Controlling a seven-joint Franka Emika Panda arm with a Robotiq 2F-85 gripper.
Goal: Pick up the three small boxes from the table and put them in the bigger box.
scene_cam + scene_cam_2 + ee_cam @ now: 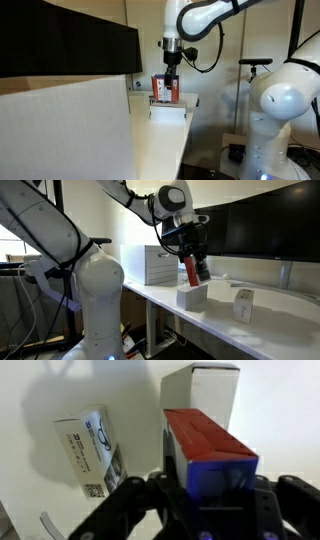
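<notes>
Hand (pixel 193 262): we see it clamped on the orange-red carton (pixel 190 275).
Just beside hand: white carton (pixel 192 297), on worktop (pixel 235 332).
Farther aside: printed carton (pixel 90 452).

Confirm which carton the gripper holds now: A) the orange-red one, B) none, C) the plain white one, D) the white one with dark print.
A: the gripper is shut on the orange-red carton, over the plain white carton; the printed carton stands apart on the table.
</notes>
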